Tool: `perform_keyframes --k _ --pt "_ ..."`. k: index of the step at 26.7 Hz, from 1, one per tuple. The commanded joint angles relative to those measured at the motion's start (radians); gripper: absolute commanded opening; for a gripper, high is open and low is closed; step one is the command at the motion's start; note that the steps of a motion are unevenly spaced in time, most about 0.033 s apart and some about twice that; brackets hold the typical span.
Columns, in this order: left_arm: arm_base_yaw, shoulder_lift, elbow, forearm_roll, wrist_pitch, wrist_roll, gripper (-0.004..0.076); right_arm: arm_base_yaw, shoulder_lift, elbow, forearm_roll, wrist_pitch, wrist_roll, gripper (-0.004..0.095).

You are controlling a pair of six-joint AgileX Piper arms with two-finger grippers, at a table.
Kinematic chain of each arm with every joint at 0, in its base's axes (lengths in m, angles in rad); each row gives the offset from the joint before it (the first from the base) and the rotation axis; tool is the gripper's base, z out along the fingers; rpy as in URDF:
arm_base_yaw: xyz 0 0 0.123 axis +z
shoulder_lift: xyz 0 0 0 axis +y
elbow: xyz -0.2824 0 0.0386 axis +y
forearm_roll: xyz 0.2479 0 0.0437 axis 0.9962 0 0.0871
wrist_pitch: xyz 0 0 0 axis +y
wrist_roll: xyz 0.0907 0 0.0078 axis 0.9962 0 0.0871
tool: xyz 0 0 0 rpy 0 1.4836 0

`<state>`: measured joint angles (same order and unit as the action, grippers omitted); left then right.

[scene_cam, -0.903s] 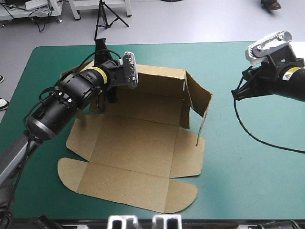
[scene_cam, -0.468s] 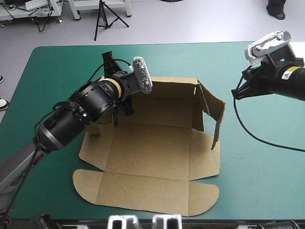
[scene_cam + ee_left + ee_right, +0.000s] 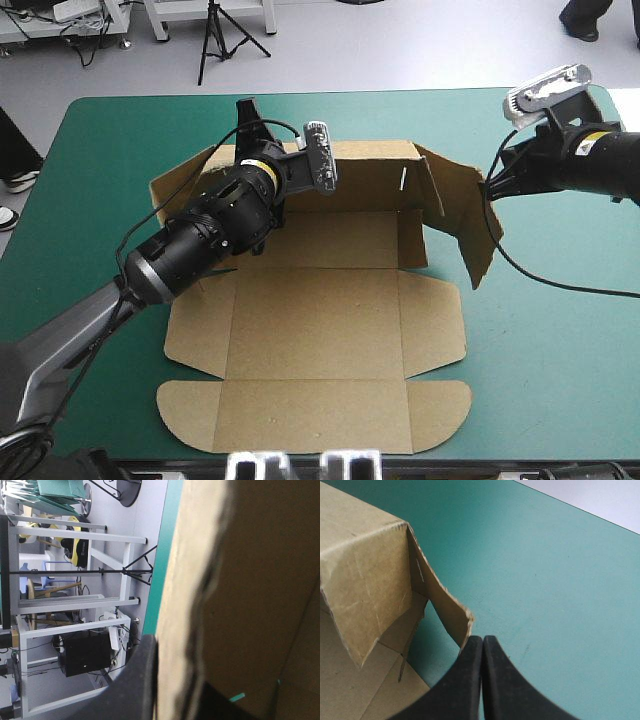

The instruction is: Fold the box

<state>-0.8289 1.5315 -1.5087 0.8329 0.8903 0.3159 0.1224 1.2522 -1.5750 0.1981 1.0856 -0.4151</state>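
**Box half raised at mid-table, left arm gripping board, right arm empty**

I have the box (image 3: 315,320), a cut sheet of brown board, lying in the middle of the table on the teal-green cover (image 3: 560,370). Its base panel and the near flaps with rounded corners lie flat. The far wall (image 3: 370,165) stands upright. The right-hand wall (image 3: 480,230) is also up, but it is swung outward and away from the base.

On my left wrist feed, the left gripper (image 3: 177,665) is nearly closed with a sheet of the board pinched between its black fingers (image 3: 135,685). One finger sits on each face of the sheet. From above, that arm reaches over the box's far left corner, and the wrist hides its fingers there.

The right gripper (image 3: 482,645) is pressed closed into a single pointed arch with nothing between its fingers. Its tip sits right at the ragged upper corner of the right-hand wall. I cannot tell whether it touches the board. From above, it hangs over the far right part of the table, at that wall's top edge.
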Motion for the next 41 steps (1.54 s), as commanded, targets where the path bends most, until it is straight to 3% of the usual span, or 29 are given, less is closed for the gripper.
perform_keyframes --k 1,10,17,27,32,36,41 --pt "0.029 -0.041 -0.030 0.046 -0.086 0.016 -0.0008 -0.034 -0.021 -0.032 0.058 -0.057 -0.017 -0.0018" --pt "0.038 -0.043 0.143 0.054 -0.269 0.053 -0.0008 -0.044 0.052 -0.032 0.146 -0.055 -0.044 -0.0018" --pt "0.051 -0.043 0.237 0.261 -0.310 -0.147 -0.0008 -0.044 0.133 -0.032 0.193 -0.079 -0.065 -0.0018" --pt "0.174 -0.045 0.327 0.275 -0.597 -0.147 -0.0008 -0.044 0.319 -0.214 0.196 -0.008 -0.050 -0.0018" --pt "0.178 -0.045 0.336 0.346 -0.639 -0.150 -0.0008 -0.044 0.505 -0.434 0.189 0.164 0.001 -0.0017" --pt "0.178 -0.043 0.344 0.350 -0.650 -0.161 -0.0008 -0.042 0.564 -0.457 0.230 0.167 0.019 -0.0017" --pt "0.178 -0.043 0.344 0.516 -0.645 -0.359 -0.0008 -0.040 0.583 -0.392 0.223 0.169 0.020 -0.0018"
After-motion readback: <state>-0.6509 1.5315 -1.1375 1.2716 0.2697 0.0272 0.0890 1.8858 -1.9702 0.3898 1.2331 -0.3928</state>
